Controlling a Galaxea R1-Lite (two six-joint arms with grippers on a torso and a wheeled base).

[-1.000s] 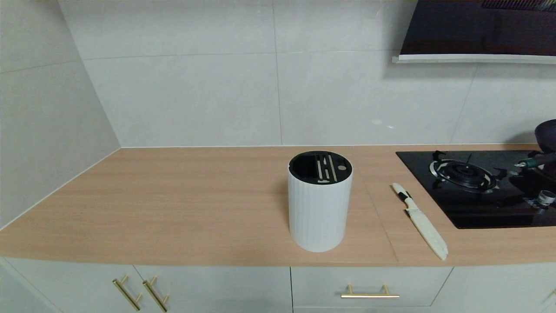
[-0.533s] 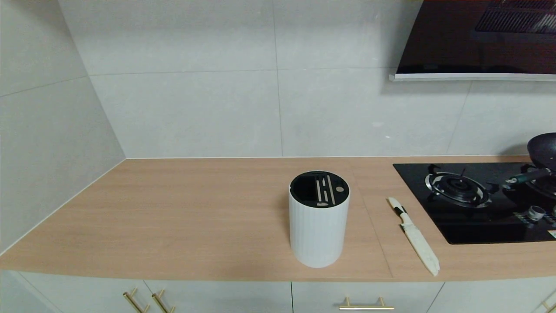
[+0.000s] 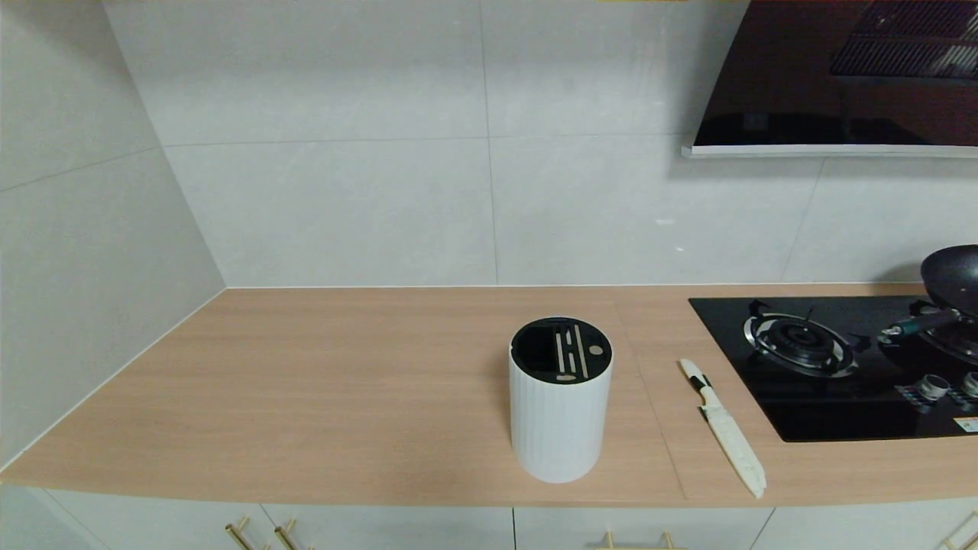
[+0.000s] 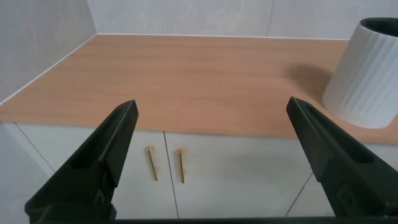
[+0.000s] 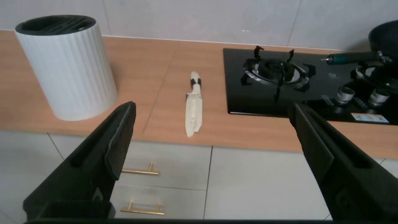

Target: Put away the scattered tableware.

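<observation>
Cream-white kitchen knife (image 3: 722, 428) lying flat; likely light, stiff, blade sharp, so handle (image 3: 691, 373) looking safest hold. Left gripper (image 4: 211, 106), right gripper (image 5: 212, 109) hanging wide open, empty.

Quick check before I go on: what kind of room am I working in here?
A kitchen, most likely a home one: a gas hob with a range hood above it, and a wooden countertop carrying a knife and a white slotted holder.
</observation>
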